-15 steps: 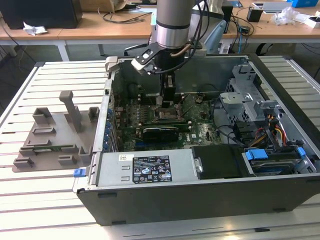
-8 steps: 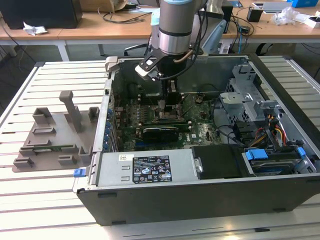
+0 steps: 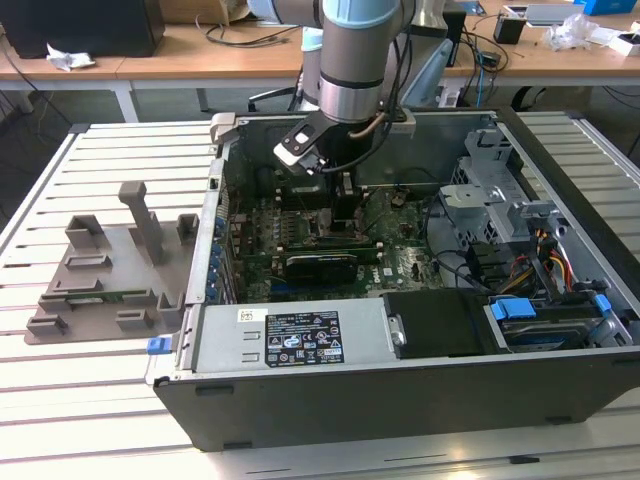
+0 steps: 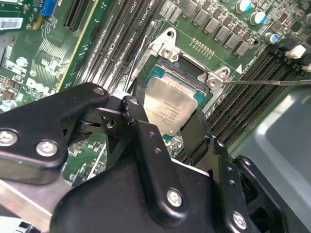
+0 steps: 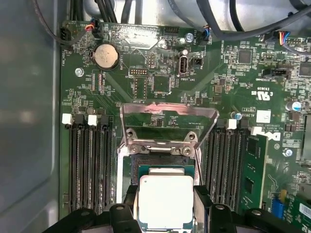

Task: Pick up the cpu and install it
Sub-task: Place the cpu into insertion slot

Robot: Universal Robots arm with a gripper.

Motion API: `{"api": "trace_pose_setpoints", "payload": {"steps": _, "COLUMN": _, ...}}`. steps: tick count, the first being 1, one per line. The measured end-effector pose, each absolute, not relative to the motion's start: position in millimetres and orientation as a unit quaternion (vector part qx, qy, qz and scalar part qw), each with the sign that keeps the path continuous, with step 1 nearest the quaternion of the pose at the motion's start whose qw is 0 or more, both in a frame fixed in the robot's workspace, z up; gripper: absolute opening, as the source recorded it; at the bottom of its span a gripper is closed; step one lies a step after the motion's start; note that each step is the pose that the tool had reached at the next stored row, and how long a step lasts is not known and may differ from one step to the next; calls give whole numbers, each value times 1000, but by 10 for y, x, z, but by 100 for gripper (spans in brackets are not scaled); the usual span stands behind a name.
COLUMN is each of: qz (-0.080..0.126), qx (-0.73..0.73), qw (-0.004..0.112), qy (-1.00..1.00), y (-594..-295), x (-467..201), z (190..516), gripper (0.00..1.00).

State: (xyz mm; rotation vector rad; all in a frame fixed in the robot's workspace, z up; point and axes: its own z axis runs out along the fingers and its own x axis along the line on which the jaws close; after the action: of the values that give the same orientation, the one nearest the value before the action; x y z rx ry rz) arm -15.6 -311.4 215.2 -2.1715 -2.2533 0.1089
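Observation:
The cpu (image 5: pixel 165 201) is a flat square chip with a silvery top and a thin green rim. In both wrist views it lies level in or just over the motherboard socket (image 5: pixel 146 161), and whether it rests on it I cannot tell. My gripper (image 5: pixel 165 196) is shut on the cpu, with a black finger (image 5: pixel 130 196) pressed against each of two opposite edges. In the second wrist view the cpu (image 4: pixel 171 104) sits between the fingers (image 4: pixel 137 114), beside the metal socket frame (image 4: pixel 167 47). In the exterior view my gripper (image 3: pixel 340 205) reaches down into the open computer case (image 3: pixel 420 390).
The socket's metal load plate (image 5: pixel 167 116) stands open behind the chip. Memory slots (image 5: pixel 90 165) flank the socket on both sides. A grey plastic holder tray (image 3: pixel 100 270) sits on the slatted table at the exterior view's left. Cables (image 3: pixel 545 255) and drive bays (image 3: pixel 500 180) fill the case's right.

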Motion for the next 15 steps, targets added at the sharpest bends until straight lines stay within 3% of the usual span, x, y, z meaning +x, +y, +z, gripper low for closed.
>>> {"api": "trace_pose_setpoints", "payload": {"steps": 15, "qz": 34, "qx": -693, "qw": 6, "qy": -720, "y": -3084, "x": -150, "z": 2040, "gripper": 54}}
